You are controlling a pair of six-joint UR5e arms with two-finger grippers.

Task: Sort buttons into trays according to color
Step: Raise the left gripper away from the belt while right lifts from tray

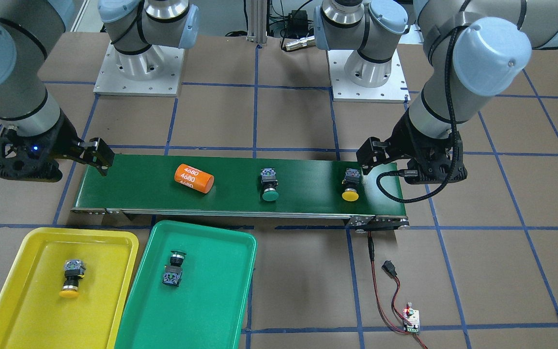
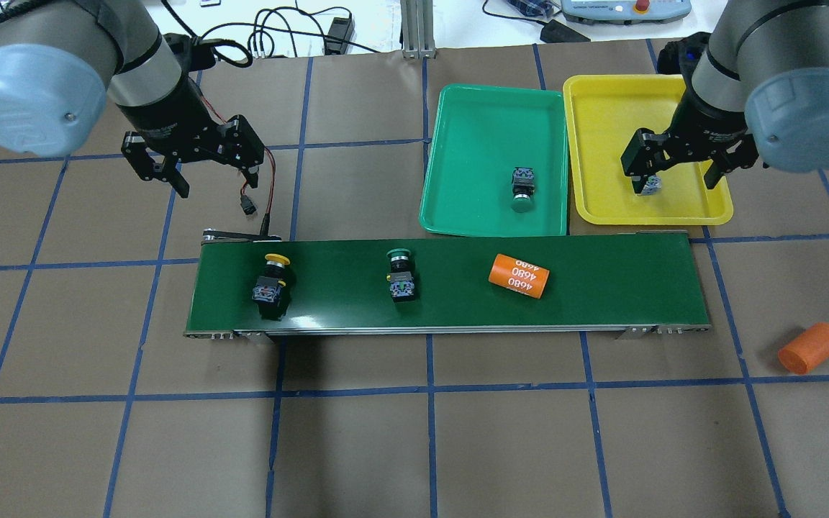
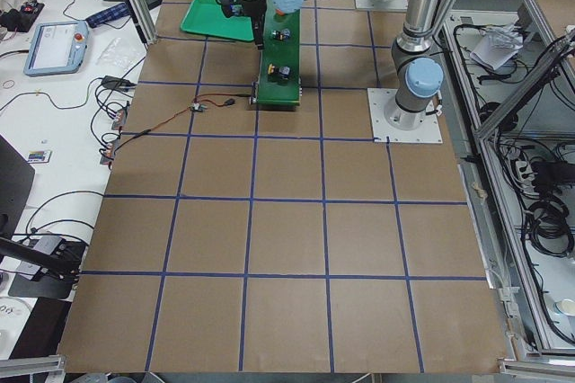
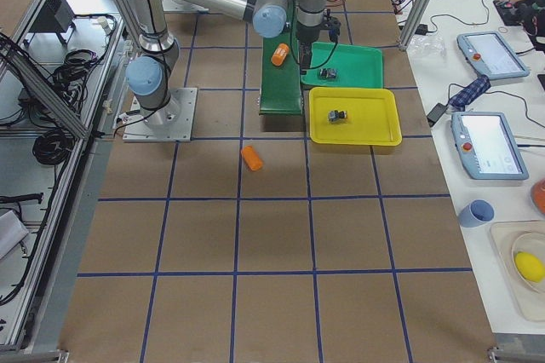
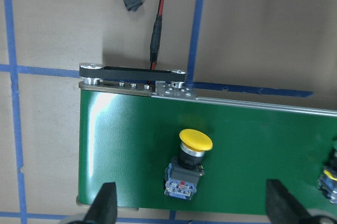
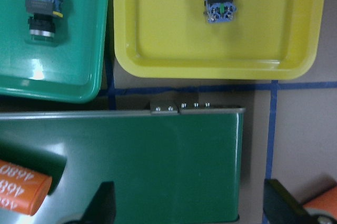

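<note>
Yellow tray [image 1: 32,300] is recorded holding one yellow button [image 1: 72,277], green tray [image 1: 211,291] one green button [image 1: 174,269]. Another yellow button [image 1: 350,188] and another green button [image 1: 269,186] lie on the belt [image 1: 138,189]. Left gripper [image 2: 216,173] and right gripper [image 2: 673,176] are held apart, with nothing grasped.

You've got both grey arms reaching in: black two-finger left gripper [image 2: 216,182] hovering toward the table's left edge, black two-finger right gripper [image 2: 674,184] toward its right edge, jaws spread wide, empty.

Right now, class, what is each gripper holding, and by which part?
Nothing: the left gripper and the right gripper are both open and empty.
</note>
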